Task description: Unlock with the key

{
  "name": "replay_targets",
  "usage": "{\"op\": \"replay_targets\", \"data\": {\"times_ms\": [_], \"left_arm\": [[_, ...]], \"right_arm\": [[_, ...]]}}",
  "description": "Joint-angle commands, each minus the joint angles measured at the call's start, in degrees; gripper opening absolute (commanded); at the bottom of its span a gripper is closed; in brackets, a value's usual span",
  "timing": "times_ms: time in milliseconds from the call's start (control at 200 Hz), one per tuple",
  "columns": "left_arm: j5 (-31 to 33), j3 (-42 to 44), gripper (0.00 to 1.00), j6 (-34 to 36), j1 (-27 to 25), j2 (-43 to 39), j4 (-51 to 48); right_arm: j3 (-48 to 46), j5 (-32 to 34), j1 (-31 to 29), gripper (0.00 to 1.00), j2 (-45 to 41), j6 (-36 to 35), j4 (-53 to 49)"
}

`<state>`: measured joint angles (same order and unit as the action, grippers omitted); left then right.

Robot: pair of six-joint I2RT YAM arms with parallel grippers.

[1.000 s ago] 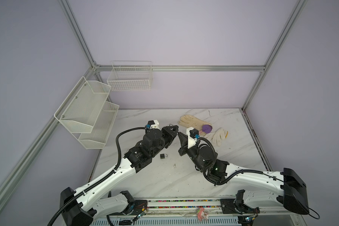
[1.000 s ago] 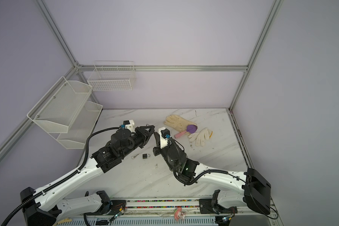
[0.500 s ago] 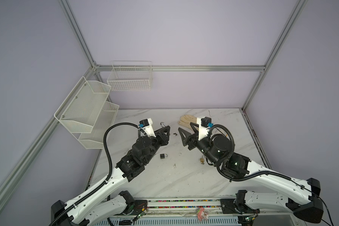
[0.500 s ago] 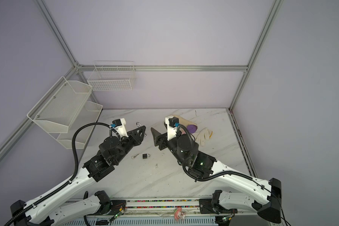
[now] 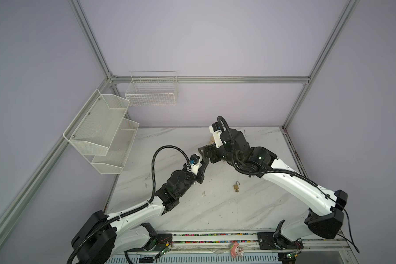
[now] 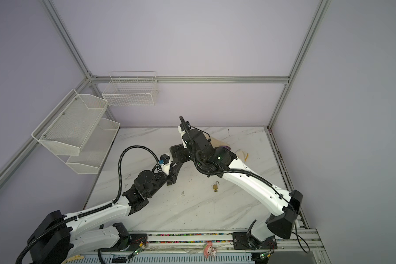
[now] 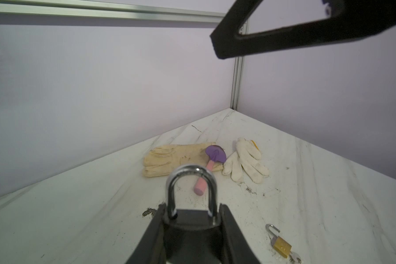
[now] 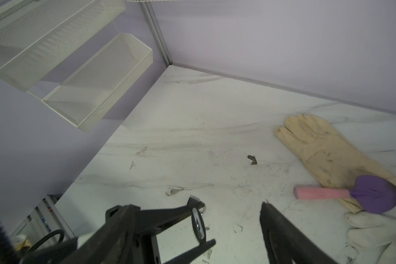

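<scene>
My left gripper (image 7: 191, 214) is shut on a black padlock (image 7: 192, 228), whose closed silver shackle (image 7: 190, 173) sticks out past the fingertips. In both top views the left gripper (image 5: 202, 166) (image 6: 175, 169) sits at mid-table and hides the lock. My right gripper (image 5: 203, 152) (image 6: 173, 152) hangs open just above it with nothing between its fingers (image 8: 281, 237). One right finger (image 7: 284, 34) crosses the left wrist view overhead. A small key on a ring (image 8: 174, 190) lies flat on the table beneath my left arm.
A brass padlock (image 5: 236, 187) (image 6: 215, 187) (image 7: 282, 246) lies with its shackle open, to the right of the grippers. Two gloves (image 7: 176, 160) (image 7: 247, 160) and a purple toy shovel with a pink handle (image 8: 343, 193) lie at the back right. White mesh shelves (image 5: 101, 132) and a wire basket (image 5: 151, 91) hang on the walls.
A second ago the grippers met tip to tip with the right one shut. The right one opened and drew back, and now hangs open above the left. The brass padlock came into view.
</scene>
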<state>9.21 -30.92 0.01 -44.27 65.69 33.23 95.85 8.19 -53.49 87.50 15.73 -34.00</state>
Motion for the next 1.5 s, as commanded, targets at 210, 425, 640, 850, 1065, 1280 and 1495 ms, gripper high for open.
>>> {"op": "replay_targets", "data": {"times_ms": [210,425,640,850,1065,1280,1495], "left_arm": [[-0.2,2.2,0.00,5.1,-0.4,-1.8,12.9],[-0.7,2.9,0.00,5.1,-0.4,-2.3,14.0],[-1.9,2.4,0.00,4.8,-0.4,-2.3,14.3],[-2.3,2.6,0.00,5.3,-0.5,-2.6,14.4],[-2.3,2.8,0.00,6.0,-0.4,-2.7,14.9],[-1.3,2.8,0.00,5.8,-0.3,-2.3,16.1],[3.4,0.6,0.00,0.5,-0.4,0.6,14.0]], "right_arm": [[5.1,5.6,0.3,0.90,2.7,-0.4,-10.7],[7.2,-3.3,2.3,0.91,4.2,-2.0,-14.0],[9.1,3.1,2.3,0.90,5.4,-2.4,-15.7],[13.0,8.8,2.5,0.90,6.9,-2.5,-18.5],[13.9,8.4,2.9,0.90,7.7,-3.7,-21.5],[13.2,5.1,4.5,0.90,6.0,-4.3,-22.9],[9.7,9.2,7.5,0.92,2.0,-3.8,-21.7]]}}
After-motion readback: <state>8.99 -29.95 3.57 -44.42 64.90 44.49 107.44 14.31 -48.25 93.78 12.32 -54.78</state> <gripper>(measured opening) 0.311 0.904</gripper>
